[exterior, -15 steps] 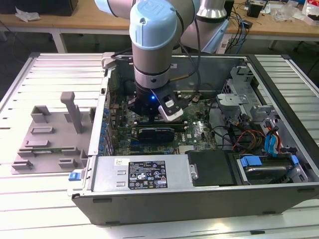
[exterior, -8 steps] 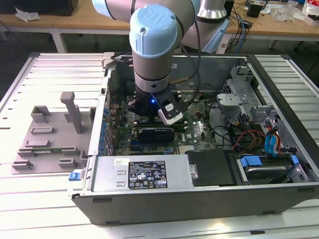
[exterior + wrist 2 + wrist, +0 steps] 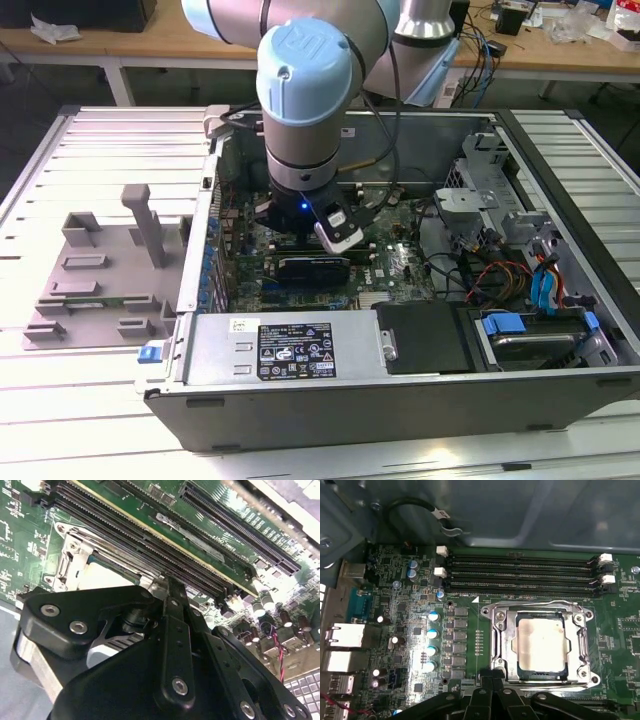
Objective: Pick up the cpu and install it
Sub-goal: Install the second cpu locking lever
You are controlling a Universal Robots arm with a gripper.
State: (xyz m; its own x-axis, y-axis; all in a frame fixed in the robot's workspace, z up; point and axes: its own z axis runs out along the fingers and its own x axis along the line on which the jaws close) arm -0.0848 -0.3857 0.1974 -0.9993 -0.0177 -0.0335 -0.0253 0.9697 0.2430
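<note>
The cpu [image 3: 541, 643], a small square chip with a pale silvery top, lies flat in the metal-framed socket [image 3: 499, 645] on the green motherboard [image 3: 395, 630]. In the first wrist view my gripper [image 3: 492, 676] hangs just off the socket's edge, its black fingers drawn together with nothing between them, apart from the chip. In the second wrist view the cpu [image 3: 102, 577] shows as a pale patch past the gripper [image 3: 170, 584]. In the exterior view the arm [image 3: 305, 110] reaches down into the open computer case [image 3: 400, 400].
Several black memory slots [image 3: 520, 572] run beside the socket. A grey plastic tray with upright posts [image 3: 100, 270] lies on the exterior view's left. Inside the case are a black card [image 3: 315, 268], a power supply [image 3: 280, 350], loose cables [image 3: 490, 275] and a drive cage [image 3: 540, 335].
</note>
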